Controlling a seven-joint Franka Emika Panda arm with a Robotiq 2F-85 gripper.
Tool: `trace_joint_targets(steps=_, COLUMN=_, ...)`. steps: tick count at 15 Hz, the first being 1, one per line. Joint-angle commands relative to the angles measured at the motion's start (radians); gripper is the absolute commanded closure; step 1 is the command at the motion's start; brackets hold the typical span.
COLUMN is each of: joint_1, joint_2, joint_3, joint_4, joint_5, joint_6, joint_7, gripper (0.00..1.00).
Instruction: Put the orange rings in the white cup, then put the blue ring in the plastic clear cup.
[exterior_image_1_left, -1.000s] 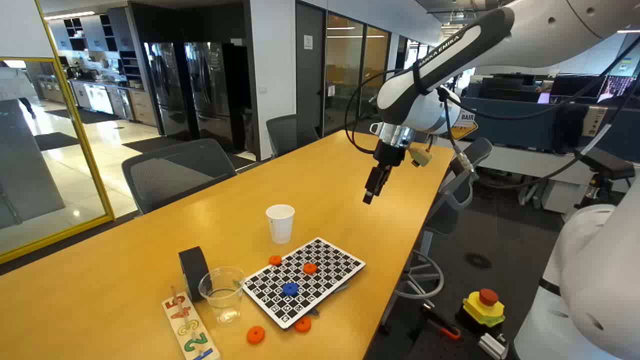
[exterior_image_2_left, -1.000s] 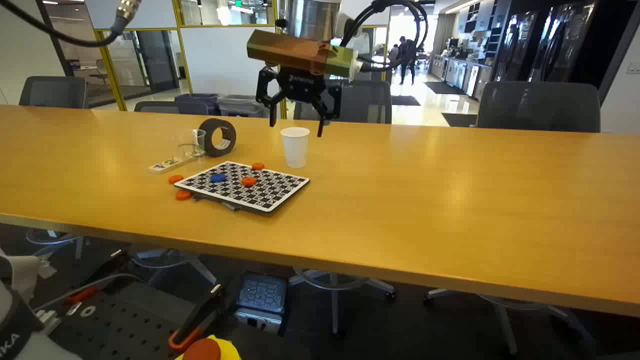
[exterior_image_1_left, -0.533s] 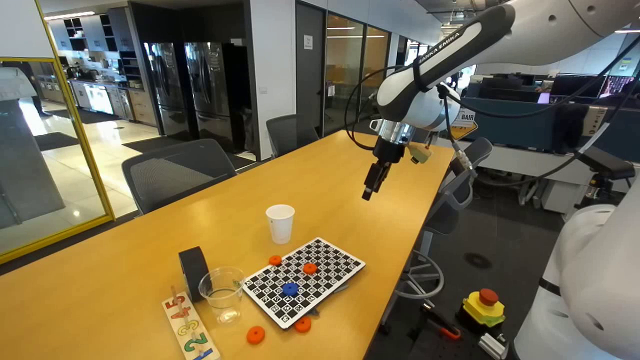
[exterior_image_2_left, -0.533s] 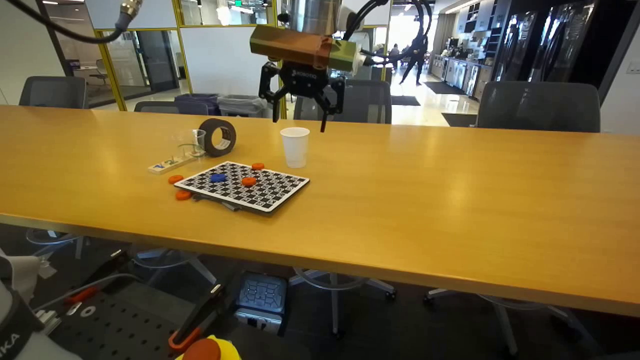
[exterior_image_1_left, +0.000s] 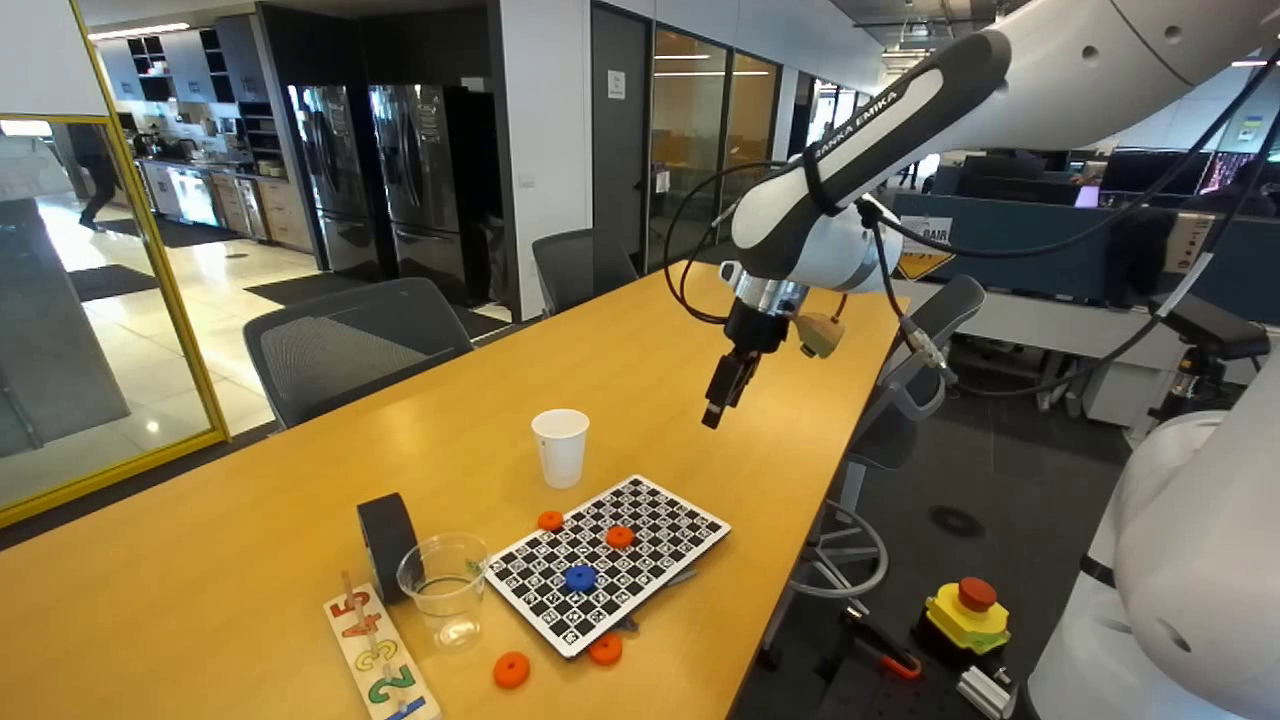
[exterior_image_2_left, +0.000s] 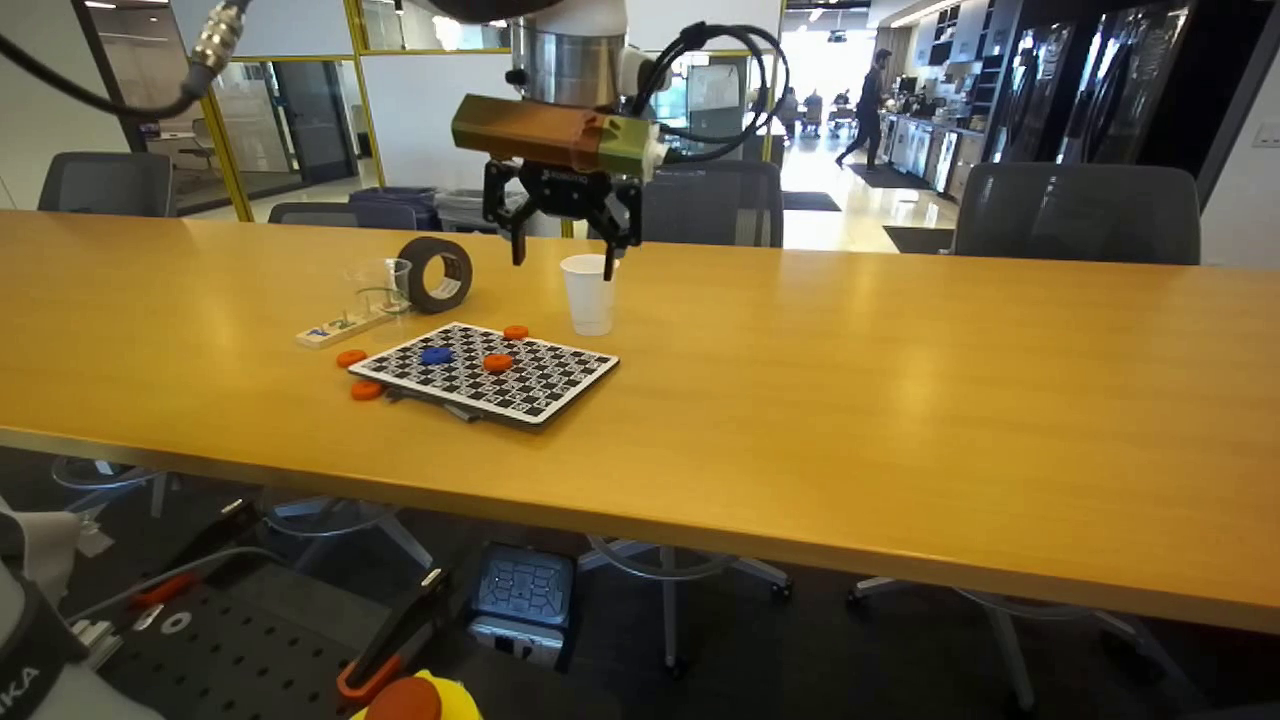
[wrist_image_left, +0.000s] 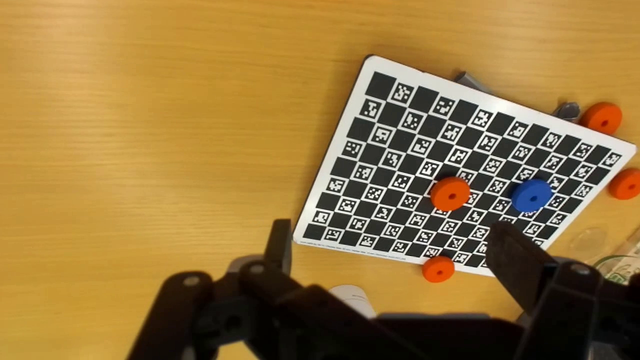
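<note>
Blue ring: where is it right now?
In the wrist view, the blue ring lies right of centre on the checkered calibration board, with an orange ring just to its left, not touching it.

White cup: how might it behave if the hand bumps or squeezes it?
The white cup tapers toward its base, so a bump near the rim could tip it. Its rim looks thin, so a squeeze would probably dent it. The table has a sheen, so a low push might slide it.
</note>
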Motion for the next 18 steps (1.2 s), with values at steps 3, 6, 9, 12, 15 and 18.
trace_joint_targets(steps=3, joint_1=0.059, joint_2=0.025, joint_3=0.125, joint_4=-0.09, joint_5=0.092, joint_6=0.204, joint_7=0.113, gripper=0.0)
trace_joint_targets(steps=6, joint_1=0.102, joint_2=0.043, joint_3=0.185, joint_4=-0.133, joint_5=0.11, joint_6=0.273, joint_7=0.195, gripper=0.0)
trace_joint_targets(steps=9, joint_1=0.153, joint_2=0.06, joint_3=0.233, joint_4=-0.179, joint_5=0.148, joint_6=0.348, joint_7=0.274, gripper=0.0)
trace_joint_targets(steps=12, joint_1=0.205, joint_2=0.107, joint_3=0.268, joint_4=-0.179, joint_5=0.2, joint_6=0.412, joint_7=0.333, gripper=0.0)
trace_joint_targets(steps=15, joint_1=0.243, joint_2=0.145, joint_3=0.326, joint_4=-0.189, joint_5=0.233, joint_6=0.492, joint_7=0.408, gripper=0.0)
trace_joint_targets(steps=18, joint_1=0.264, joint_2=0.194, joint_3=0.376, joint_4=-0.189, joint_5=0.227, joint_6=0.558, joint_7=0.5, gripper=0.0)
